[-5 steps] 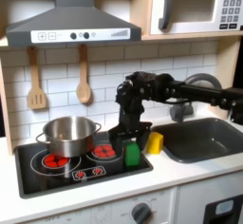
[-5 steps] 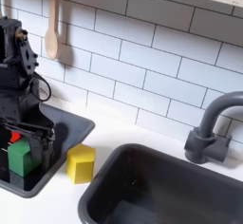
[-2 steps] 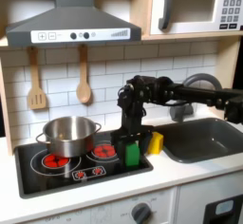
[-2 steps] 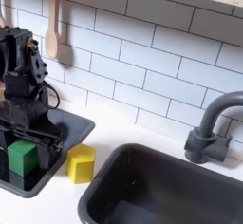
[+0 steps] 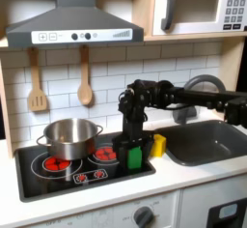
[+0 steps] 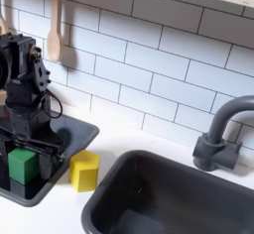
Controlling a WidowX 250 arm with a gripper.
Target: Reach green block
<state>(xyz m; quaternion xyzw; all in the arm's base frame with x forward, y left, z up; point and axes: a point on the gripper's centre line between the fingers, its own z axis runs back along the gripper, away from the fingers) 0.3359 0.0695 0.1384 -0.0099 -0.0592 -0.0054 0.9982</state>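
Now I'm hovering the fingers point(image 6: 26, 151) spread, straddling the green block point(image 6: 23, 165), which is sitting on the stove's point(image 5: 58, 179) corner nearest the yellow block point(image 6: 84, 170). Judging by this, I'm finishing the reach; next comes lowering slightly.

A steel pot point(image 5: 68, 137) stands behind the left red burner of the black stove top point(image 5: 58, 174). A yellow block point(image 6: 83, 170) rests on the white surface point(image 5: 183, 179), between the stove top and the dark sink point(image 6: 189, 203). A grey faucet point(image 6: 220, 134) rises behind the sink. A wooden spatula point(image 5: 37, 82) and a wooden spoon point(image 5: 85, 77) hang on the white tile wall point(image 6: 159, 64). A range hood point(image 5: 69, 17) and a microwave point(image 5: 198, 7) are mounted above.
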